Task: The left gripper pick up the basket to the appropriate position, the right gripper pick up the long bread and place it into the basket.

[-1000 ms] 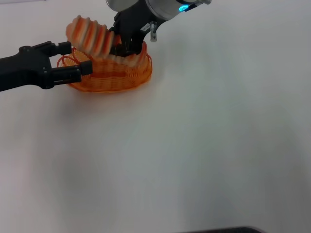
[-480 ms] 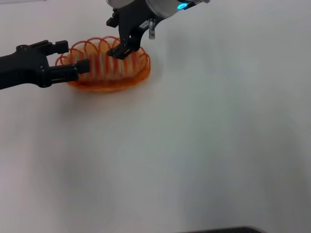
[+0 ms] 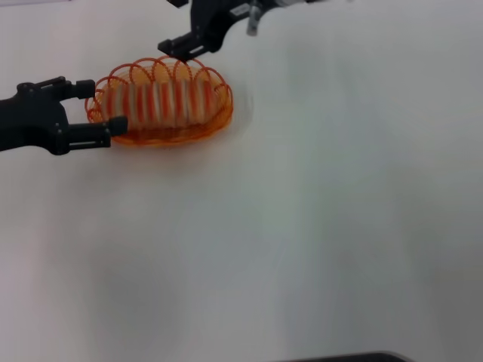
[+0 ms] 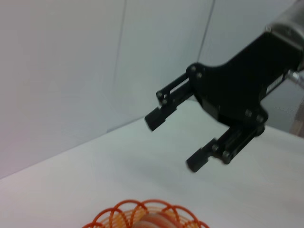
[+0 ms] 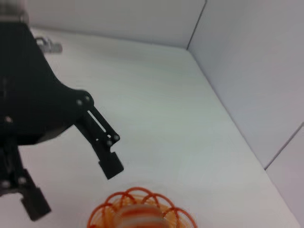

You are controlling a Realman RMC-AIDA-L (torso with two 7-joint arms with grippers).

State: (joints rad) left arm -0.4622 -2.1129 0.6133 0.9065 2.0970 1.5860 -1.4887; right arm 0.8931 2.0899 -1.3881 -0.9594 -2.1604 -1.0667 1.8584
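Your right gripper (image 3: 183,47) hangs empty, jaws apart, because the long bread (image 3: 162,103) lies below it inside the basket (image 3: 219,121). Your left gripper (image 3: 92,109), jaws spread, hovers above the basket's left end without clamping it.

No text, label, brand, number or sign can be read in any of the views.
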